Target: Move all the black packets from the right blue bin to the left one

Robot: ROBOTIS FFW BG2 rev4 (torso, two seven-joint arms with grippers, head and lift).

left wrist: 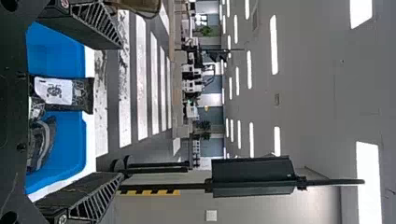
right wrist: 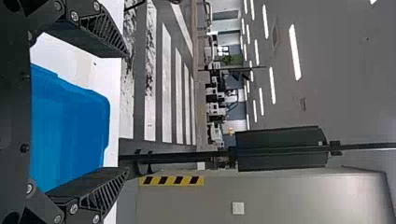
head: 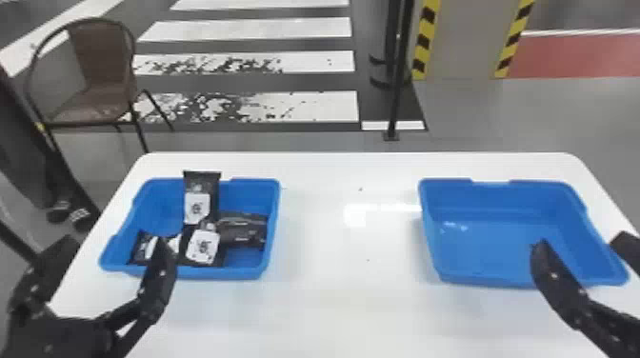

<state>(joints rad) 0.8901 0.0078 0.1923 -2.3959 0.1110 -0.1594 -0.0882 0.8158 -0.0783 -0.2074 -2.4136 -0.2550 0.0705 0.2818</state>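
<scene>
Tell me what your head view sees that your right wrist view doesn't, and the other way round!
Head view: black packets with white labels in the left blue plastic bin, and the black left pincer.

Right wrist view: long white ceiling lights and a small white square plate.

Both: the right blue plastic bin, the smooth white table, the black right pincer and yellow-and-black striped tape.

The packets (head: 243,232) are black with white labels (head: 203,246); both bins (head: 495,238) are blue.

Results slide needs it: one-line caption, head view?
Black packets piled in the left blue bin; none visible in the right bin.
</scene>
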